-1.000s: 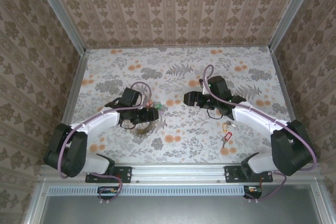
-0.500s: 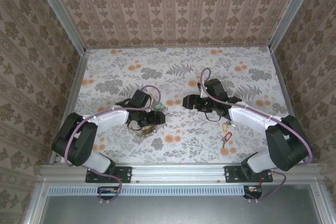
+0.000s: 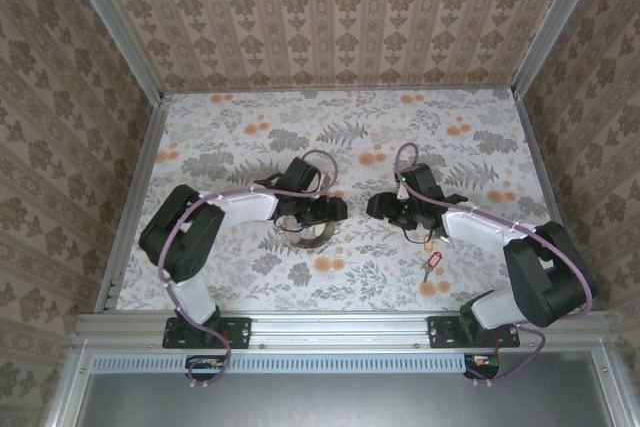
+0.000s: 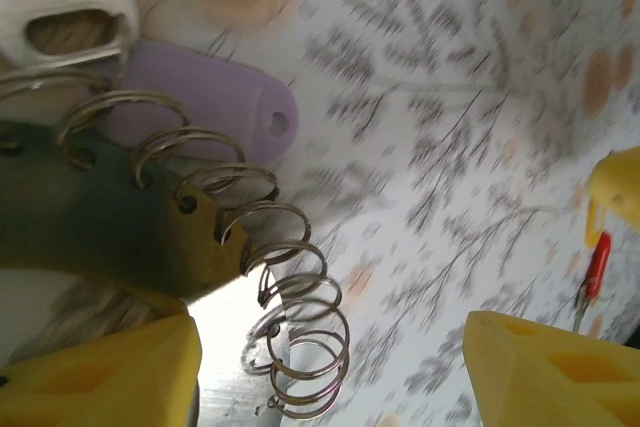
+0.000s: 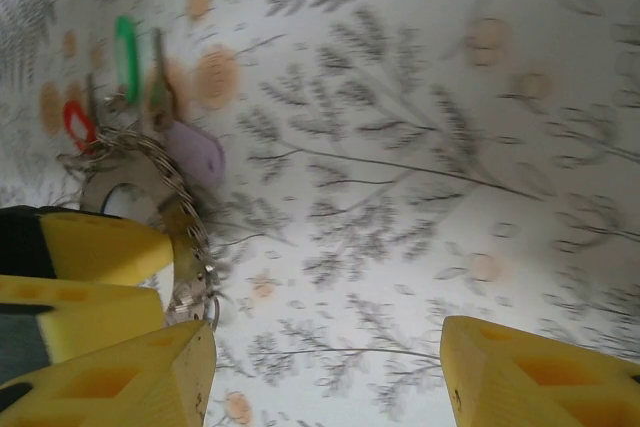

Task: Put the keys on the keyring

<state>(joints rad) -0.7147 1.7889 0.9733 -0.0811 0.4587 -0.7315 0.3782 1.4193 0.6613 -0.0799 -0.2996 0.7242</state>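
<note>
Silvery keyring [image 3: 305, 234] lies at seven o'clock of the left gripper [image 3: 332, 210], whose jaws stand apart. Right gripper [image 3: 381, 209], at its three o'clock, gapes too.

We identify a robotics lab cell: patterned walls [image 3: 330, 17] in an aluminium frame [image 3: 113, 22] enclose a floral tabletop [image 3: 230, 137]; left arm [image 3: 235, 205] and right arm [image 3: 480, 225] are bolted to a front rail [image 3: 340, 328].

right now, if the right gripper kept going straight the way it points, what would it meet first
Probably the bare floral table: the line ahead of the right gripper looks free otherwise. The keyring and the left gripper sit off to one side, depth unclear.
</note>
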